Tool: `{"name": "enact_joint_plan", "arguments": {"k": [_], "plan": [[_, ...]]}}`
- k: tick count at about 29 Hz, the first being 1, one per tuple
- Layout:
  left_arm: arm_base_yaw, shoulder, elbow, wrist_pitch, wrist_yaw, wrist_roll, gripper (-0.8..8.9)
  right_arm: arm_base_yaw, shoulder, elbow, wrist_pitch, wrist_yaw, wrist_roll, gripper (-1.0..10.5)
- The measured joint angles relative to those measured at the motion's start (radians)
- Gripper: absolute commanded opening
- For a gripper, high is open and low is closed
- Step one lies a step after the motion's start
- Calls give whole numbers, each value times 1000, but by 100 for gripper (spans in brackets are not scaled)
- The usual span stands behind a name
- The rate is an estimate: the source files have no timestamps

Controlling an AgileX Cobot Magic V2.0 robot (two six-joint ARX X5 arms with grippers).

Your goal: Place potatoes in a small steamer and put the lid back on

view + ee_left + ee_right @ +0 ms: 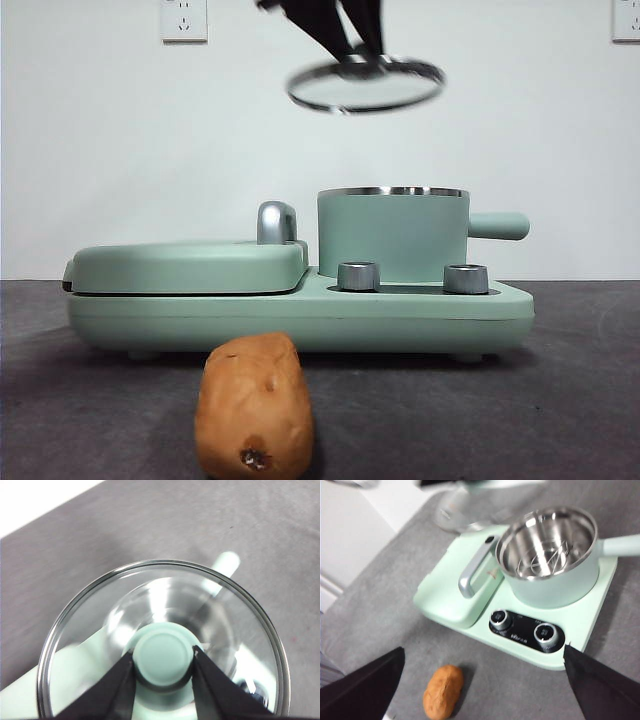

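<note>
The left gripper [163, 666] has its two jaws closed on the green knob of the lid [365, 84] and holds it in the air, slightly tilted, with the open pot [392, 236] below it on the green cooker base [300, 310]. The right gripper [482, 680] has its jaws spread wide and holds nothing. The potato [443, 691] lies on the grey table [380, 625] between these jaws, near the cooker's two knobs [500, 620].
</note>
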State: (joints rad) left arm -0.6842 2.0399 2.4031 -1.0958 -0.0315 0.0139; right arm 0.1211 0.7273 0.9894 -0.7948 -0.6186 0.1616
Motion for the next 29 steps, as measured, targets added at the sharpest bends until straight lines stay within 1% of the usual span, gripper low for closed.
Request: {"name": "enact_joint_plan", "arguments": {"k": [2, 4, 10, 13, 15, 17, 21, 24, 29], "plan": [[24, -68, 0, -84, 0, 10, 8, 88, 42, 18, -1, 56, 20, 508], [41, -124, 0, -147, 0, 14, 8, 187, 87, 37, 1, 130, 45, 508], [77, -211, 0, -221, 0, 20, 8, 469, 248, 90, 1, 335, 126, 508], [101, -250, 0, -245, 0, 20, 8, 603, 356, 131, -2, 424, 171, 508], [120, -285, -4, -253, 0, 21, 8, 673, 433, 169, -1, 468, 200, 508], [138, -328, -15, -263, 0, 21, 8, 720, 510, 208, -3, 488, 221, 508], [174, -432, -63, -296, 0, 21, 8, 782, 669, 290, -32, 492, 256, 508], [193, -500, -115, -306, 0, 21, 8, 810, 776, 331, -61, 513, 266, 508], [203, -589, -195, -307, 0, 23, 8, 835, 900, 340, -70, 527, 286, 509]]}}
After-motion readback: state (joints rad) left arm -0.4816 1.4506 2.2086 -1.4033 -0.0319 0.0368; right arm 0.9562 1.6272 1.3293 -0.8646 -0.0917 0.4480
